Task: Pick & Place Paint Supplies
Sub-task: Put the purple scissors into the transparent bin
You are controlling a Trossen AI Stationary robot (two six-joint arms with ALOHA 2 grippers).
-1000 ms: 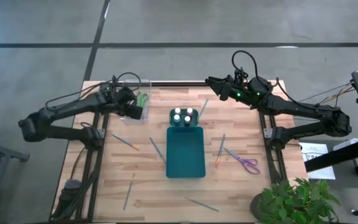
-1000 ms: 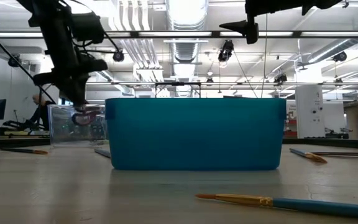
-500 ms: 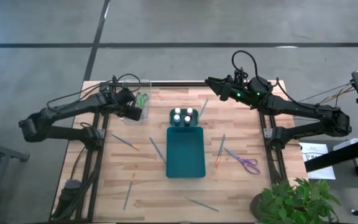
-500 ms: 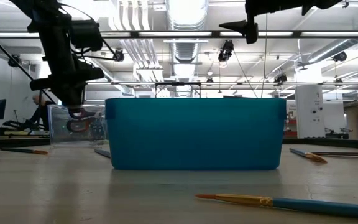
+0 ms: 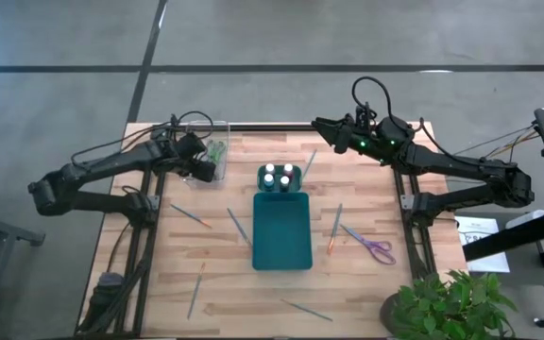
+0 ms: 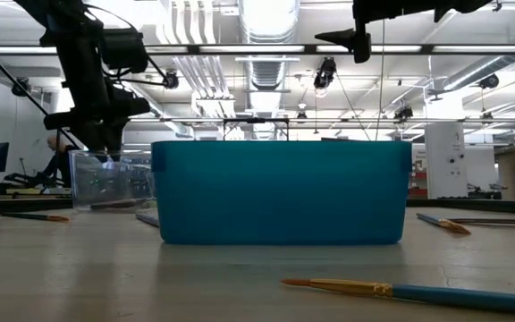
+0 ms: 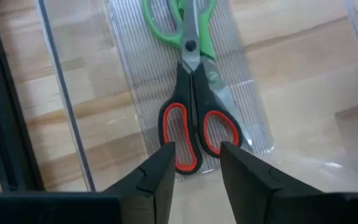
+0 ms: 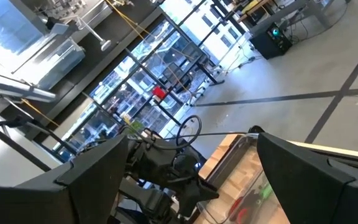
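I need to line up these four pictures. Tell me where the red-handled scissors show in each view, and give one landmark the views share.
High view: not made out; the left gripper covers that part of the clear plastic box.
Low view: not made out through the box wall.
Left wrist view: centre, the red-handled scissors lie in the box on top of the green-handled scissors.
Right wrist view: a red blur low down in the box.
Shared landmark: the clear plastic box.

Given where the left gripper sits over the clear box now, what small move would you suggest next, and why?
Probably lift the left gripper straight up out of the clear box. Its fingers are apart, and the red-handled scissors lie free in the box on top of the green-handled scissors, so the drop looks done.
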